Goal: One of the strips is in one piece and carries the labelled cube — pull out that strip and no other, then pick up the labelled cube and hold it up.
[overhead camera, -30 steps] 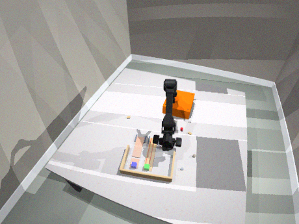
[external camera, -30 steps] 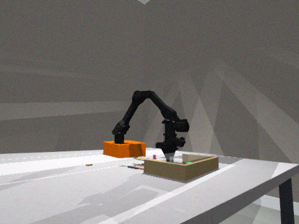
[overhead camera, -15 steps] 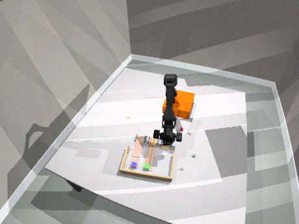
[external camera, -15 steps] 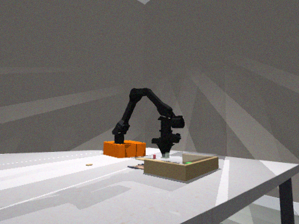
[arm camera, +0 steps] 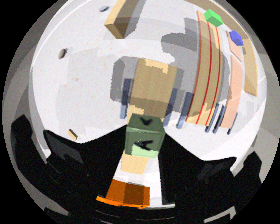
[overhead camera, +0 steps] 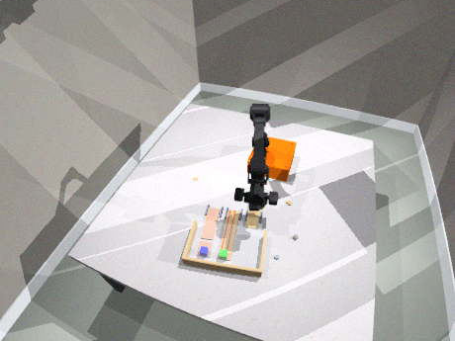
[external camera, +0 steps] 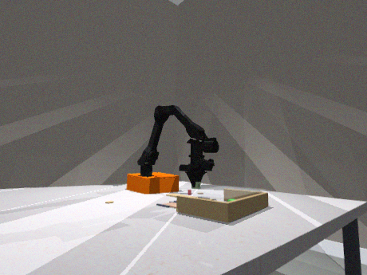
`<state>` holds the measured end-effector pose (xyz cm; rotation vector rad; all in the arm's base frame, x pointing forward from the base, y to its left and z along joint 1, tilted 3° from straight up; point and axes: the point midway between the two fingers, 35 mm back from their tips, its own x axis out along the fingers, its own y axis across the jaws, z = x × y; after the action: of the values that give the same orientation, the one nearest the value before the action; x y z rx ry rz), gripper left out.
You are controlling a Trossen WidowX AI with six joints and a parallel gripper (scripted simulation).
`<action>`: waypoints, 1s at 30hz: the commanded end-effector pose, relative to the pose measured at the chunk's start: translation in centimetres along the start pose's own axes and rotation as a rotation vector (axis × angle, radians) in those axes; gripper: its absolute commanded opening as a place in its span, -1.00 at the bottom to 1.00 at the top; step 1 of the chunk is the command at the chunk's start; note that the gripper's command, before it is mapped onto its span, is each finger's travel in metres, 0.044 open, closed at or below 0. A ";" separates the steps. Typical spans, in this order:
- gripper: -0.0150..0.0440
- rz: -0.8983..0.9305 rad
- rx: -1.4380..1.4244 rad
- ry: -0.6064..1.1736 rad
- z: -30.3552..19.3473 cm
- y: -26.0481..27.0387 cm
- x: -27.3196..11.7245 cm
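My gripper (overhead camera: 255, 208) (external camera: 197, 183) (arm camera: 143, 131) is shut on the labelled cube (arm camera: 145, 140) (external camera: 198, 185), a pale green block with a dark mark on its face. It holds the cube a little above the short tan strip (overhead camera: 253, 219) (arm camera: 154, 85), which lies at the open near end of the wooden frame (overhead camera: 223, 269) (external camera: 217, 209) (arm camera: 128, 6). A red-lined strip (overhead camera: 229, 226) (arm camera: 209, 66) carries a bright green cube (overhead camera: 223, 254) (arm camera: 213, 17). A peach strip (overhead camera: 211, 222) (arm camera: 234, 91) lies beside it with a blue cube (overhead camera: 203, 250) (arm camera: 235, 36) at its far end.
The arm stands on an orange base block (overhead camera: 280, 158) (external camera: 153, 182) behind the frame. Small loose bits lie on the table: one at the left (overhead camera: 195, 178), several at the right (overhead camera: 289, 203) (overhead camera: 295, 236) (overhead camera: 276, 257). The table's edge runs close in front of the frame.
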<state>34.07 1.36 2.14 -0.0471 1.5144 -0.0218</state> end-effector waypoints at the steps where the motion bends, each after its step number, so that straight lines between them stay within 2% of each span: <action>1: -0.49 0.002 0.002 -0.006 -1.3 0.0 -0.2; 10: -0.49 0.002 0.002 -0.004 -3.7 0.0 -0.2; 16: -0.49 0.002 0.002 -0.004 -3.7 -0.1 -3.6; 30: -0.49 0.002 0.002 -0.004 -3.7 -0.1 -3.7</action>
<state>30.16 1.37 5.56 -0.0486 1.5104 -0.0193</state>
